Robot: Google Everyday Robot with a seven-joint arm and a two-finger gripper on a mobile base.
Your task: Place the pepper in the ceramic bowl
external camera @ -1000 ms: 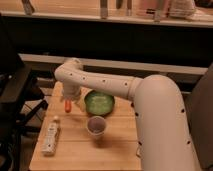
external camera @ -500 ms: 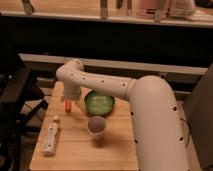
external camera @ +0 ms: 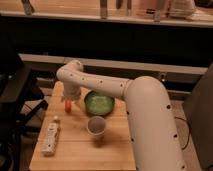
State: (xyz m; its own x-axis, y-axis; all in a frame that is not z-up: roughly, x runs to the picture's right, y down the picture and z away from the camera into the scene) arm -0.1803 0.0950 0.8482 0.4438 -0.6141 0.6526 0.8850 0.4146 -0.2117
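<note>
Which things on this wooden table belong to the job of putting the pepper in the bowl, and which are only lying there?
For the job:
- small orange-red pepper
- round glossy green ceramic bowl
- pincer, just above the pepper, left of the bowl

Only lying about:
- small pale round cup, in front of the bowl
- white oblong packet, at the front left

I see my gripper (external camera: 68, 101) open above the upright pepper (external camera: 67, 106) just beside the ceramic bowl (external camera: 99, 103), a white cup (external camera: 96, 125) near them
</note>
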